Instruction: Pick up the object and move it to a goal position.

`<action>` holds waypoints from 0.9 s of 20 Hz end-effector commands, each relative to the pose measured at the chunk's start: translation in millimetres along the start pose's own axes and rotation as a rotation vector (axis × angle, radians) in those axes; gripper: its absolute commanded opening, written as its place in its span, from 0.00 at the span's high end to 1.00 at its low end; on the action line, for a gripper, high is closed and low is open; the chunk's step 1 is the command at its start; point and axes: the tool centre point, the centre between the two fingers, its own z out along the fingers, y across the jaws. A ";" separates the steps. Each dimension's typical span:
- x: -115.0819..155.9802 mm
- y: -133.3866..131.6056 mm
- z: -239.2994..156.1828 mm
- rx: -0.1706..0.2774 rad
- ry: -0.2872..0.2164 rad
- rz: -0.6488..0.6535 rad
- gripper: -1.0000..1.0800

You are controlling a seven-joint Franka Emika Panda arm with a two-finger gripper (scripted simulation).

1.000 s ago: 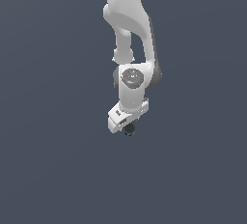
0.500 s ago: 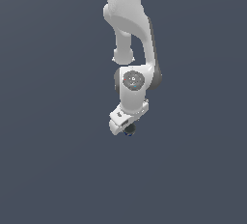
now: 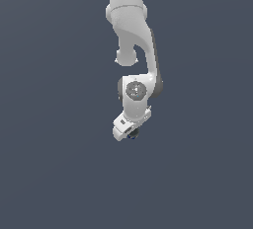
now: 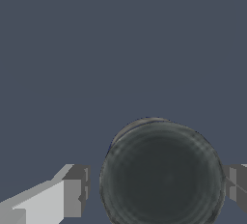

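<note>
The object (image 4: 162, 177) is a can with a dark grey, flat round top, and it fills the space between my two fingers in the wrist view. One finger (image 4: 72, 191) stands a narrow gap away from it. The other finger (image 4: 236, 184) sits right at its edge. My gripper (image 4: 157, 187) is around the can, with the jaws not fully closed on it. In the exterior view the white gripper (image 3: 129, 133) points down and tilts, and the can (image 3: 133, 134) peeks out as a small dark spot at its tip.
The white arm (image 3: 131, 35) comes down from the top of the exterior view. A plain dark blue-grey surface (image 3: 59, 173) surrounds it. No other objects or edges show.
The arm has clearly moved. The gripper has come down over the can, now covering more of it.
</note>
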 end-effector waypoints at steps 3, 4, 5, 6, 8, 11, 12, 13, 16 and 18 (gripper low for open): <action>0.7 0.5 11.4 -0.001 0.001 -0.001 0.04; 1.0 0.6 11.9 -0.001 0.001 -0.001 0.04; 1.1 0.7 12.0 -0.001 0.001 -0.001 0.04; 1.1 0.7 12.0 -0.001 0.001 -0.001 1.00; 1.1 0.7 12.0 -0.001 0.001 -0.001 1.00; 1.1 0.7 12.0 -0.001 0.001 -0.001 1.00; 1.1 0.7 12.0 -0.001 0.001 -0.001 1.00; 1.1 0.7 12.0 -0.001 0.001 -0.001 1.00; 0.5 1.5 11.4 -0.001 0.000 0.000 1.00; 0.4 0.9 10.7 -0.001 0.000 0.000 1.00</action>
